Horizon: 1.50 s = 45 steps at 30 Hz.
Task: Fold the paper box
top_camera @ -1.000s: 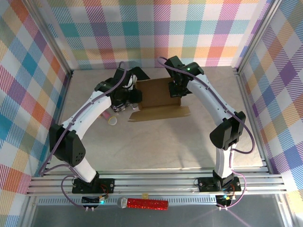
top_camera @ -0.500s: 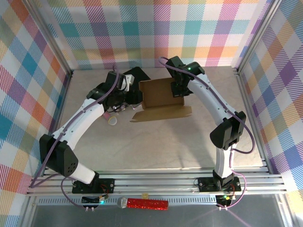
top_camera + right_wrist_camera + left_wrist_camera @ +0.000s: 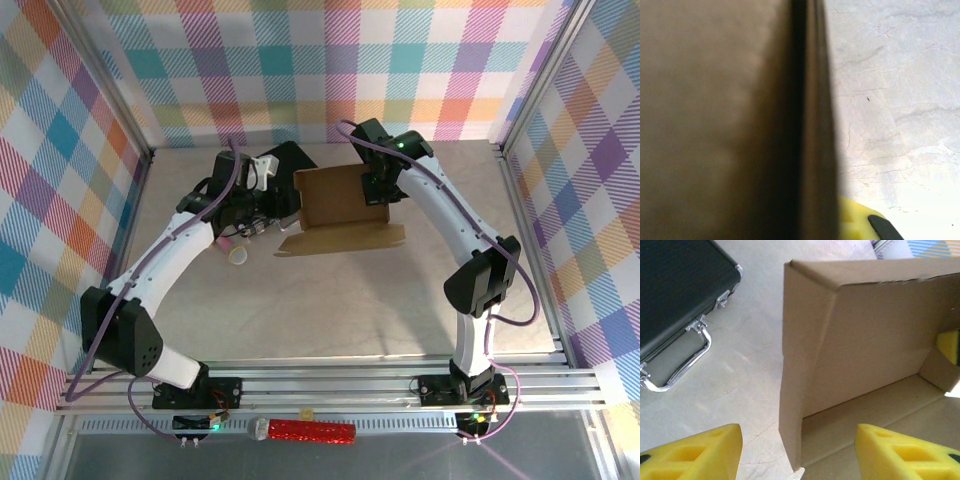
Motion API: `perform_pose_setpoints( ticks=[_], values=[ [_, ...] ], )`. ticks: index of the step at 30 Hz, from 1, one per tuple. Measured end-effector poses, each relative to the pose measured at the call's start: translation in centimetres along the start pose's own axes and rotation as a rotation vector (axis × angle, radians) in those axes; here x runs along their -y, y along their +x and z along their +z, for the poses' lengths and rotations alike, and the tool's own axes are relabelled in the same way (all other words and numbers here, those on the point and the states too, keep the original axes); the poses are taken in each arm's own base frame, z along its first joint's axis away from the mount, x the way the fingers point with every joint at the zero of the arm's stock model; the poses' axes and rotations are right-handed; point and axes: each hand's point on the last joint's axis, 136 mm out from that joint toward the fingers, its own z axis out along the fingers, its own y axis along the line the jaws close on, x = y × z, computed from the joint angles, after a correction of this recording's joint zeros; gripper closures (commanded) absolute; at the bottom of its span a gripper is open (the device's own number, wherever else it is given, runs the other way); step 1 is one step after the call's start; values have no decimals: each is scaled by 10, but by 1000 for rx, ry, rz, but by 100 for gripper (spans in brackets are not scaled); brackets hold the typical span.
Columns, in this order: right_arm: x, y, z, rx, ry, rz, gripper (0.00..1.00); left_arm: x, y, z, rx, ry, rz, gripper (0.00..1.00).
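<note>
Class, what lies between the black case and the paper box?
In the left wrist view, bare tabletop separates the black case from the paper box.

I'm driving this from a robot test cell in a lab, not a lived-in room. Aluminium rails (image 3: 330, 385) carry the arm mounts along the near edge. Aluminium posts (image 3: 540, 90) frame a pale stone-look tabletop (image 3: 330, 310), and bright plaid panels (image 3: 330, 60) wall it in on three sides.

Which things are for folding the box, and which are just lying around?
For the job: paper box, right claw gripping its wall, open left claw.
Just lying about: black case, small cream cup, small pink thing, glittery red stick.
</note>
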Motion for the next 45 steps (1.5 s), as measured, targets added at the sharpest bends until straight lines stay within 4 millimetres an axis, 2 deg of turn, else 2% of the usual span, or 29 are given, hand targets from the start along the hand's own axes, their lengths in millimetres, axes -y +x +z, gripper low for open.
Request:
perform_pose_setpoints(
  ticks=[4,13,19,26,34,36,45],
  values=[
    [0,-1,-2,3,-6,10,100,-3,3,15,-20,-27,11,40],
    [-3,0,-5,1,-29,16,100,-21,-5,28,8,-130,24,46],
    [-5,1,-5,-4,-39,20,100,-23,-7,39,13,-141,34,45],
    [-8,2,-5,-10,-57,21,100,-22,-9,44,22,-139,48,59],
    [-10,1,-7,-8,-70,39,100,-20,-19,48,53,-171,66,94],
    [-11,-1,-7,-1,-73,42,100,-22,-20,47,50,-204,76,99],
    [-18,-2,-10,22,-71,47,100,-24,-22,36,86,-407,115,100]
  ],
)
